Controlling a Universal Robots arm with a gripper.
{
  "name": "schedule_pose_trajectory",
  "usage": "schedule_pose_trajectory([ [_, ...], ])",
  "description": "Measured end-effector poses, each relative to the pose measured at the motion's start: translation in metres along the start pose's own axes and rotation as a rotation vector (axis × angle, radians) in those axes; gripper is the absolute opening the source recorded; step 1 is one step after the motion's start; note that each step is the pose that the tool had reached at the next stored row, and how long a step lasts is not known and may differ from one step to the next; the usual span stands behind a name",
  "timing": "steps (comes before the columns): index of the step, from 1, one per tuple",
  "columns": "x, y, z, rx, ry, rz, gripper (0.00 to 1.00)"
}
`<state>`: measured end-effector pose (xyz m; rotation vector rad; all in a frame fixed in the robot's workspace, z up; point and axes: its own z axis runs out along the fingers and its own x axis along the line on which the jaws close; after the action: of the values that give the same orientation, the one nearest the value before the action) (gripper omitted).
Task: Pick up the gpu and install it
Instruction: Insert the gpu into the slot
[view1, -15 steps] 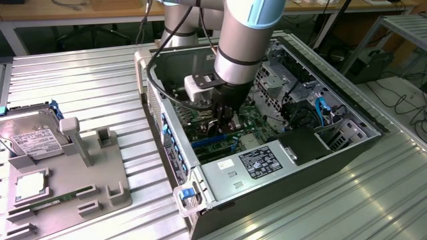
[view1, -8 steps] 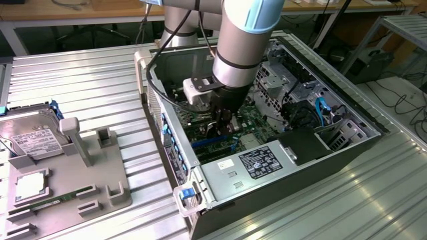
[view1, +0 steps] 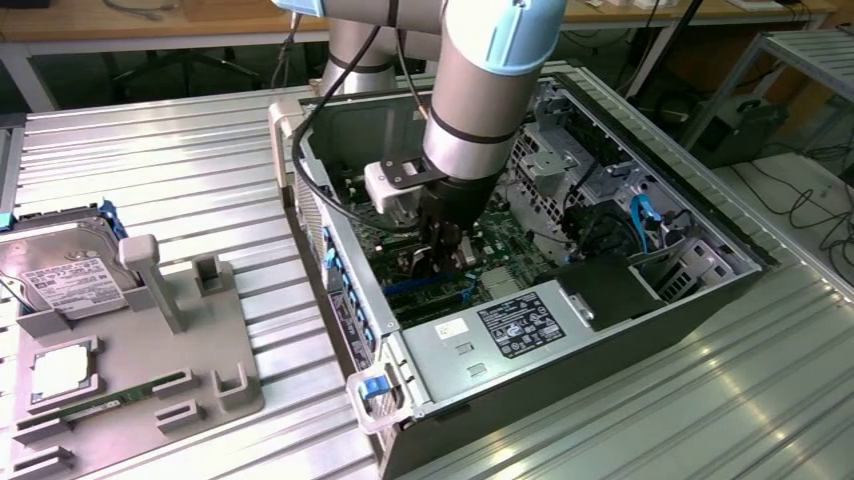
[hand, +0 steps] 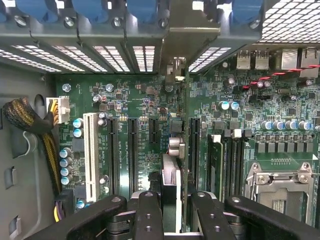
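Exterior view: the ribbed metal bench (view1: 160, 160) carries an open black-and-silver computer case (view1: 694, 300) lying on its side, with a grey plastic parts holder (view1: 200, 350) well apart toward the exterior view's left. On that holder sit a boxy silver hard drive with a white label (view1: 60, 275) and a narrow green memory stick (view1: 107, 400); no flat black card lies there, so the pick-up looks done. The silver-and-blue robot arm (view1: 474, 90) reaches down into the case, its gripper (view1: 441, 250) just above the green motherboard (view1: 521, 250).

In the wrist view, the black gripper (hand: 170, 210) is closed on the gpu (hand: 171, 172), a thin card seen edge-on, its pale metal bracket strip (hand: 175, 70) reaching up to the case's rear slot openings. The card stands upright between the long black expansion slots (hand: 132, 155), over the motherboard. Whether its edge is already fully pressed home in a slot I cannot tell. My judgement: the task is late in the install step, with seating and release left.
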<state>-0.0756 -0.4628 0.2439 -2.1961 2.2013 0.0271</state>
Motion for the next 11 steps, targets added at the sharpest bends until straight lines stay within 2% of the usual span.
schedule_pose_trajectory([
  [11,0.0003,0.0018,0.0073,-0.0008,0.0007,0.0,0.28],
])
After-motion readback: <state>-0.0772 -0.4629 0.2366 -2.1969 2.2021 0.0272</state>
